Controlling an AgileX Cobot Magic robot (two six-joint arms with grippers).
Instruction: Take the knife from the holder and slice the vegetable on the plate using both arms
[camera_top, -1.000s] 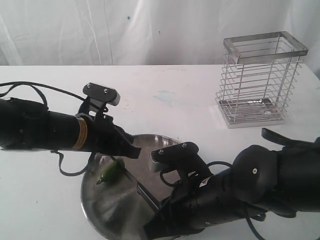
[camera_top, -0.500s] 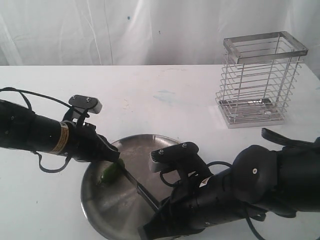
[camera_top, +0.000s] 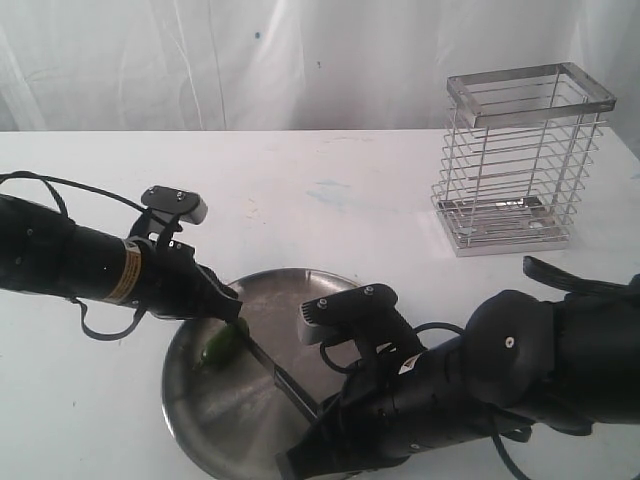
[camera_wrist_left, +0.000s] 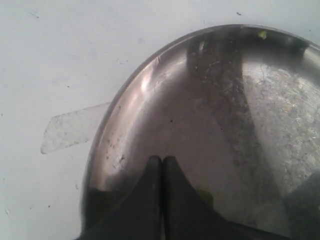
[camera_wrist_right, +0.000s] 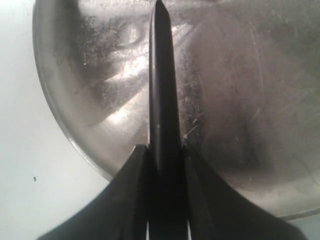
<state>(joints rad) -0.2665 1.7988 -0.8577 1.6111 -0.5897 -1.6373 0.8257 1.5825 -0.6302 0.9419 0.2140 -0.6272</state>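
The green vegetable (camera_top: 222, 343) lies on the left part of the steel plate (camera_top: 230, 420). My left gripper (camera_top: 233, 311) is shut, nothing between its fingers, and its tip rests right at the vegetable's upper end. In the left wrist view the closed gripper (camera_wrist_left: 161, 161) stands over the plate (camera_wrist_left: 150, 85), with a bit of the vegetable (camera_wrist_left: 205, 196) peeking out beside one finger. My right gripper (camera_top: 305, 407) is shut on the knife (camera_top: 272, 370), whose blade points across the plate toward the vegetable. The right wrist view shows the gripper (camera_wrist_right: 163, 150) clamping the dark knife (camera_wrist_right: 161, 85) over the plate (camera_wrist_right: 60, 115).
The wire holder (camera_top: 525, 160) stands at the back right of the white table, with no knife in it. A tiny green scrap (camera_wrist_left: 262, 34) lies on the plate's far side. A patch of clear tape (camera_wrist_left: 70, 132) is on the table beside the plate.
The left arm has dropped lower and drawn back to the left, bringing its shut tip down against the vegetable. The right arm and the knife have hardly moved.
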